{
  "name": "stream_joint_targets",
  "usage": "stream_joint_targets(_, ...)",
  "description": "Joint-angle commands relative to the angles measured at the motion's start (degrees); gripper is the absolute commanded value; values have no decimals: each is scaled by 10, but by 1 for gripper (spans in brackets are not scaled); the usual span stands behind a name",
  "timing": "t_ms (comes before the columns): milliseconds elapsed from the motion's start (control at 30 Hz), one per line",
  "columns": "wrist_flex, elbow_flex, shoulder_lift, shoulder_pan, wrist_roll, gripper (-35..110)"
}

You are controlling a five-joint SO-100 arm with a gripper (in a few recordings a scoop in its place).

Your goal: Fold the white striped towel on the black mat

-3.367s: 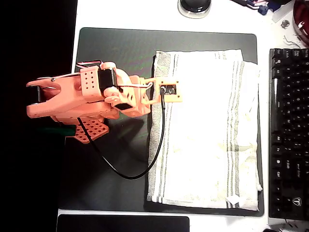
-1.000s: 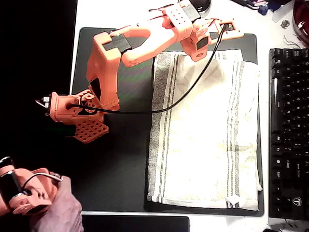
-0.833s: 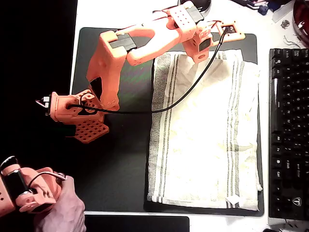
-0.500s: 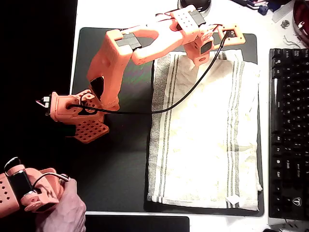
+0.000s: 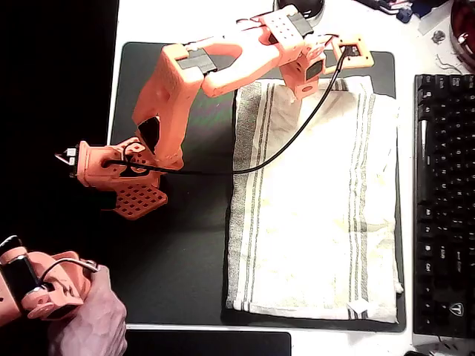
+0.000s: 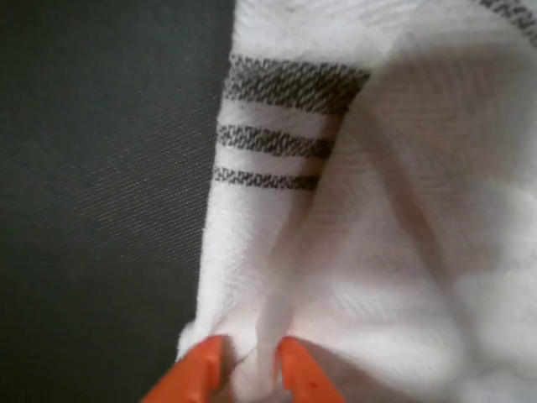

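In the overhead view the white striped towel [image 5: 315,200] lies flat across the right half of the black mat [image 5: 185,245], the orange arm stretched to its upper edge. In the wrist view, bottom centre, the claw [image 6: 250,369] pinches a ridge of towel edge, probably for lifting it over.

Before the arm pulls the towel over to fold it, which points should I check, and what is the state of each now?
1. Cloth between the jaws: ok. In the wrist view the gripper pinches a bunched fold of the towel.
2. Grip depth: cannot tell; the fingertips sit at the picture's bottom edge.
3. Grasp place: ok. In the overhead view the gripper is at the towel's top edge.
4. Towel on the mat: ok, though its right edge reaches the mat's border.
5. Cable clear: not ok; it crosses over the towel's upper left part.
6. Keyboard clear: ok; it lies right of the towel.
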Motion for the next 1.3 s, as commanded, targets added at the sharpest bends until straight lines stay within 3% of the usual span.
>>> stream_joint_targets(0, 7, -3, 45, -12, -4, 15)
stream_joint_targets(433, 11, -58, -16, -30, 9, 15)
stream_joint_targets(1267, 16, -28, -10, -18, -3, 0)
